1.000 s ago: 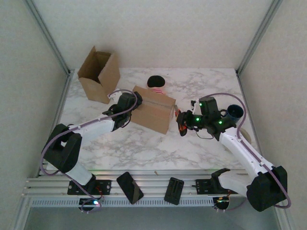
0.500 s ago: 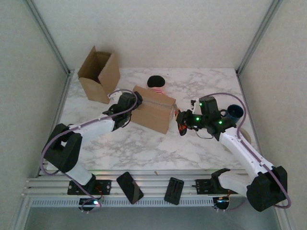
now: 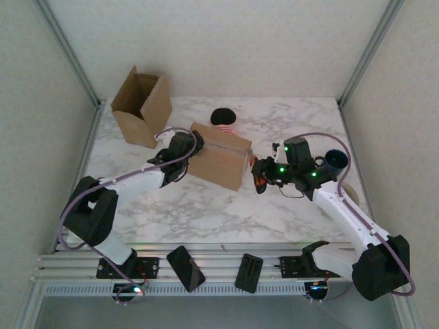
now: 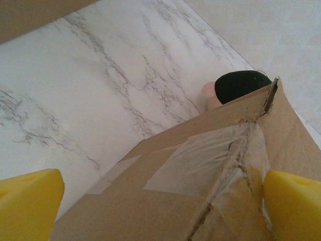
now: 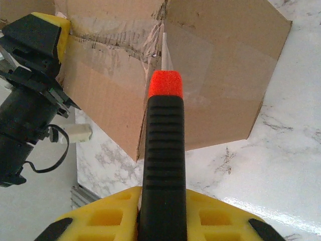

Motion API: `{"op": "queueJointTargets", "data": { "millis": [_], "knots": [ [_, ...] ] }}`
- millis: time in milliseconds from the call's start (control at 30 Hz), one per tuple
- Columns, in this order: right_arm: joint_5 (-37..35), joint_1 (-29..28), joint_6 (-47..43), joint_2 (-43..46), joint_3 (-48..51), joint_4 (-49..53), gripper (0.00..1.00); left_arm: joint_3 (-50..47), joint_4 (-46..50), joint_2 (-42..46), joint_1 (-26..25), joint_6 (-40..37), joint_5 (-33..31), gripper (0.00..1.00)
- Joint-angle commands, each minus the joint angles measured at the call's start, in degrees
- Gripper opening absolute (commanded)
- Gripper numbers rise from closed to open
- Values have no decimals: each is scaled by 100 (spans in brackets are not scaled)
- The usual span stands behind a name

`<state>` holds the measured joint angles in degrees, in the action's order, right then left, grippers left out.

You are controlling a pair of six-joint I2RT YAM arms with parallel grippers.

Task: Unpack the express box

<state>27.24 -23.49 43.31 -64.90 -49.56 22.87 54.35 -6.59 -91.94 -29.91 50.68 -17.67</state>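
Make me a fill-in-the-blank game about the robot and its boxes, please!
The right gripper is shut on a cutter with a ____ handle.
The left gripper is ____, with the taped box between its fingers.
Clear ____ covers that box's seam.
The second box stands at the table's far ____ corner.
Missing words: black; open; tape; left.

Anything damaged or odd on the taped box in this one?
Yes: the clear tape over the seam of the box is torn and ragged, with frayed cardboard edges along the slit. The right gripper holds a cutter pointed at that seam.
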Motion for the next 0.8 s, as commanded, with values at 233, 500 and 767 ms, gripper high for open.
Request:
{"op": "queueJointTargets", "data": {
  "millis": [233,500,767],
  "knots": [
    [245,52,243,-48,152,-222,0,-302,1336,-472,-15,-145,-96,100],
    [463,40,262,-11,221,124,0,-284,1336,-500,-15,-149,-92,100],
    [741,6,265,21,306,329,0,-245,1335,-577,-15,-149,-65,100]
  ]
}}
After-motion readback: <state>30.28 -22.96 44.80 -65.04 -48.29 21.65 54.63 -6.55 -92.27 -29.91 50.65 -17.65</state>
